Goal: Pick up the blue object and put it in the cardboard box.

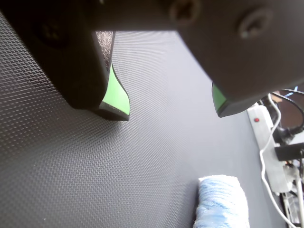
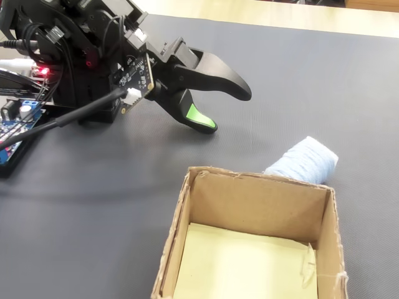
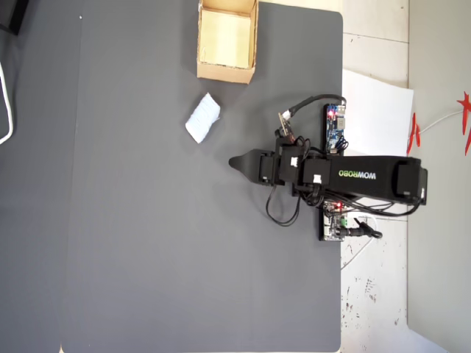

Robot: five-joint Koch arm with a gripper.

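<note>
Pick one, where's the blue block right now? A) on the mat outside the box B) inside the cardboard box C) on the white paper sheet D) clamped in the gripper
A: the blue block lies on the dark mat just outside the cardboard box, and the open gripper is apart from it.

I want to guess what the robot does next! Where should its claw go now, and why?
Probably toward the blue object. The gripper hangs open and empty over the dark mat, and the block lies apart from it, just outside the cardboard box. The box holds no block, so the claw should likely swing over the block and come down around it.
</note>
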